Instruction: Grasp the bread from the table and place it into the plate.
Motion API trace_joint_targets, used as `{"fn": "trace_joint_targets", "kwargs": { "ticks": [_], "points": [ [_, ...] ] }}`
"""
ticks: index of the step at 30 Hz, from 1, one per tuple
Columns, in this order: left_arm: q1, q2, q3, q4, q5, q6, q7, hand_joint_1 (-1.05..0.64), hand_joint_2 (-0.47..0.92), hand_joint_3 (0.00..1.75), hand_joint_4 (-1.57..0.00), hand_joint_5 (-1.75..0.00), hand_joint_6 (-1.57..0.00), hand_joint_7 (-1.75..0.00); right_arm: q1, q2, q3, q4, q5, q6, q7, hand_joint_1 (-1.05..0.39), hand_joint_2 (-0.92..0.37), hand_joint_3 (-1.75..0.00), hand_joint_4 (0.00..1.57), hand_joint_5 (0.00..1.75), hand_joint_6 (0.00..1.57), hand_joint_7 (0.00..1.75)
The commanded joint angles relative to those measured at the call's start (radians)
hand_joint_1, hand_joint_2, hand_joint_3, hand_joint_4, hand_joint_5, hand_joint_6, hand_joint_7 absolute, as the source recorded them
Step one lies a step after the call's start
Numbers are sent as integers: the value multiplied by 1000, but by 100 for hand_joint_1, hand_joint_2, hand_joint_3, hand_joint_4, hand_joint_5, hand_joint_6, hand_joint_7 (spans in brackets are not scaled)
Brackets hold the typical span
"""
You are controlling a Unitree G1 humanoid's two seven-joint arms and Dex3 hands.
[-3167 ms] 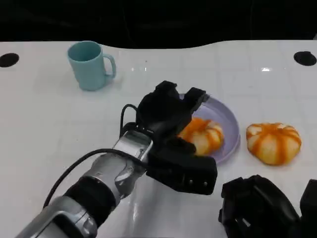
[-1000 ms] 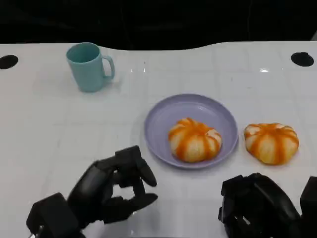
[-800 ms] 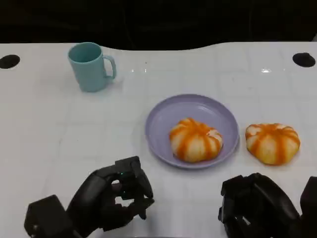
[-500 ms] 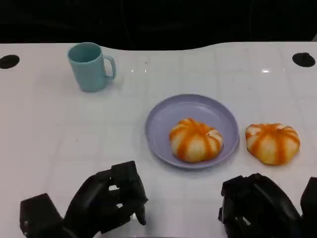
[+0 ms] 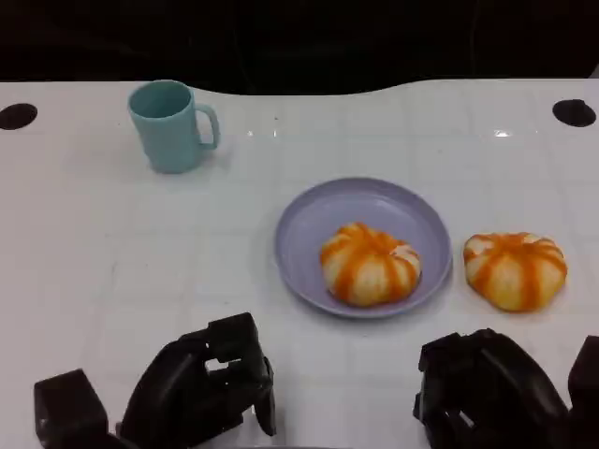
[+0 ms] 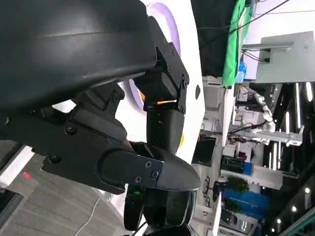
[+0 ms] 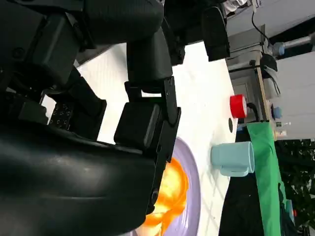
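The right hand [image 7: 88, 123] takes most of the right wrist view, its rounded black shell close to the camera and its black fingers [image 7: 142, 123] bent over the white table [image 7: 197, 88]. Beyond the fingers a part of the purple plate [image 7: 193, 206] is seen, with an orange and white bread [image 7: 170, 191] lying on it. Further away on the table stands a light blue cup [image 7: 234, 157], and beyond it a small red object [image 7: 238, 105] near the table's edge.
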Motion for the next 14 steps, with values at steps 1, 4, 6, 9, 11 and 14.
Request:
{"fn": "trace_joint_targets", "kwargs": {
  "ticks": [1,4,6,9,11,14],
  "points": [
    [2,3,8,0,2,3,-23,-84,92,21,-90,-175,-77,-168,5,-17,-11,-8,5,-7,-1,-105,-1,-139,154,132,157,102],
    [2,3,9,-1,-3,16,-35,-84,92,20,-89,-175,-77,-168,2,-14,-12,-7,8,-1,-2,-105,-1,-139,154,132,157,102],
    [3,2,10,-3,1,20,-33,-84,92,20,-89,-175,-77,-167,-1,-13,-12,-7,9,4,-4,-105,-1,-140,154,132,157,102],
    [2,-2,10,-1,4,21,-33,-84,92,20,-89,-175,-77,-167,-6,-14,-12,5,4,-7,-2,-105,0,-140,154,132,157,102],
    [-1,-6,9,-1,2,26,-34,-83,92,19,-90,-175,-78,-167,-5,-16,-12,3,2,-7,-3,-105,0,-140,154,132,157,102],
    [-2,-9,7,-7,0,36,-37,-85,92,18,-91,-175,-79,-166,-6,-15,-15,4,12,-4,4,-105,1,-141,154,132,157,101]
  ]
}}
